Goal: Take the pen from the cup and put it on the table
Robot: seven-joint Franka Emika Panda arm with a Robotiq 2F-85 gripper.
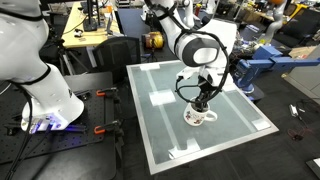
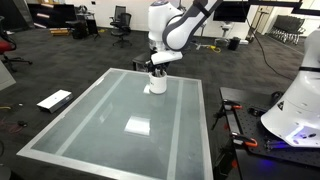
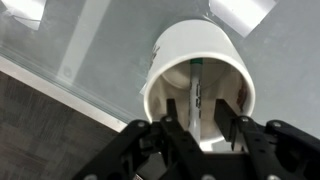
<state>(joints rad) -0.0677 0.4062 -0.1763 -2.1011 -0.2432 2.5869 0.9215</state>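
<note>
The white cup [image 3: 200, 55] stands on the pale frosted table [image 3: 90, 50]. It also shows in both exterior views [image 1: 200, 118] [image 2: 156, 84]. The slim white pen [image 3: 196, 85] stands inside the cup, leaning on its inner wall. My gripper [image 3: 199, 125] is right above the cup's mouth, fingers open, one on each side of the pen, with a gap to it. In the exterior views the gripper [image 1: 203, 100] [image 2: 157, 70] hangs straight over the cup and the pen is hidden.
White tape rectangles mark the table top [image 2: 137, 126] [image 3: 240, 12]. The table edge [image 3: 60, 90] runs close by the cup, with dark floor beyond. A white robot base [image 1: 50, 100] stands beside the table, and desks and chairs fill the background.
</note>
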